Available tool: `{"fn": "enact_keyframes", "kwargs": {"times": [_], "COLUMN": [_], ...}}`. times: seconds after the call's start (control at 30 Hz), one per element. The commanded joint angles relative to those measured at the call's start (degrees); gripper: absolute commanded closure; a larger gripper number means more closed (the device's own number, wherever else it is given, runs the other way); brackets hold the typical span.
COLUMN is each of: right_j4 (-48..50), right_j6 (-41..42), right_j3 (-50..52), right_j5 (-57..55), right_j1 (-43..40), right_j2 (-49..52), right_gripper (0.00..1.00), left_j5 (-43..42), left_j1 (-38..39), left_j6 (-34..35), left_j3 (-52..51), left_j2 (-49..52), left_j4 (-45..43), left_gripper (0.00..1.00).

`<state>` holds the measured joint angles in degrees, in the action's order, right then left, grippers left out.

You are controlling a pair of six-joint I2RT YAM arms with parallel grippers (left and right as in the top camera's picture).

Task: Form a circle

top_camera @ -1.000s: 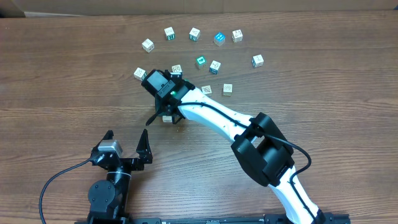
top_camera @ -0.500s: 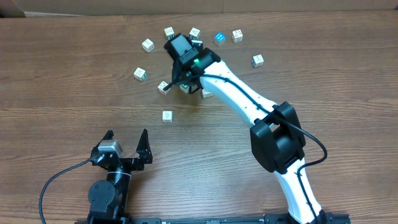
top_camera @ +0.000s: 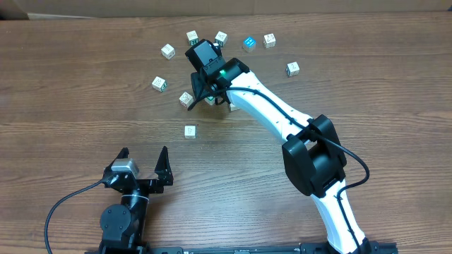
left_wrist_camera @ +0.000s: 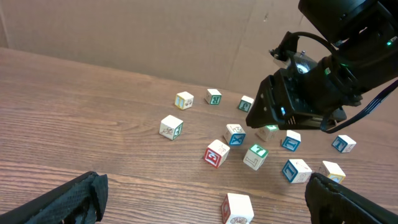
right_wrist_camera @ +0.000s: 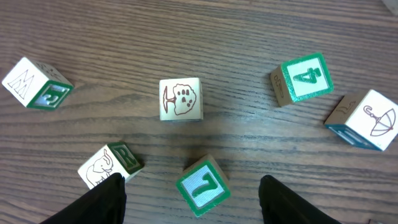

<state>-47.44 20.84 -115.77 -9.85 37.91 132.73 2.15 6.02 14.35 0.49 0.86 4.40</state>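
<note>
Brown wooden desk (top_camera: pixel 70 92): your right end effector (top_camera: pixel 201 101) hovers released over the small pale wooden printed cubes (right_wrist_camera: pixel 180 98); your left end effector (top_camera: pixel 145 152) sits released, empty.

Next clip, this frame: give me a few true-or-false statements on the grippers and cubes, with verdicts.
1. The left gripper is open and empty. True.
2. The right gripper is clamped on a cube. False: its fingers stand apart, touching no cube.
3. One lone cube lies nearer the left gripper than the others. True.
4. The green 4 cube sits stacked on another cube. False: it rests alone on the table.
</note>
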Motion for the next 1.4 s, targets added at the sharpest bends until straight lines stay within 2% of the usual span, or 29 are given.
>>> {"fn": "enact_keyframes", "kwargs": {"times": [0.0,0.47,0.83,0.97,1.13,1.37], "right_j4": [0.24,0.66,0.44,0.46,-0.85,-0.46], "right_j6": [-2.82,-6.60,-6.32,-6.32,-6.32,-6.32], "right_j3": [0.33,0.33,0.33,0.33,0.33,0.33], "right_j5": [-0.39,-0.44,1.77,1.77,1.75,1.73], "right_j1": [-0.28,-0.35,-0.39,-0.39,-0.44,-0.44], "right_j2": [0.20,4.44,4.79,4.79,4.79,4.79], "right_gripper": [0.40,0.39,0.39,0.48,0.52,0.48], "left_j5": [-0.28,-0.28,-0.28,-0.28,-0.28,-0.28], "left_j1": [0.44,0.44,0.44,0.44,0.44,0.44], "left_j6": [-1.51,-1.53,-1.53,-1.53,-1.53,-1.53], "left_j3": [-0.20,-0.20,-0.20,-0.20,-0.20,-0.20], "left_j2": [-0.63,-0.63,-0.63,-0.63,-0.63,-0.63], "left_j4": [-0.09,-0.09,-0.09,-0.09,-0.09,-0.09], "left_gripper": [0.00,0.00,0.00,0.01,0.00,0.01]}}
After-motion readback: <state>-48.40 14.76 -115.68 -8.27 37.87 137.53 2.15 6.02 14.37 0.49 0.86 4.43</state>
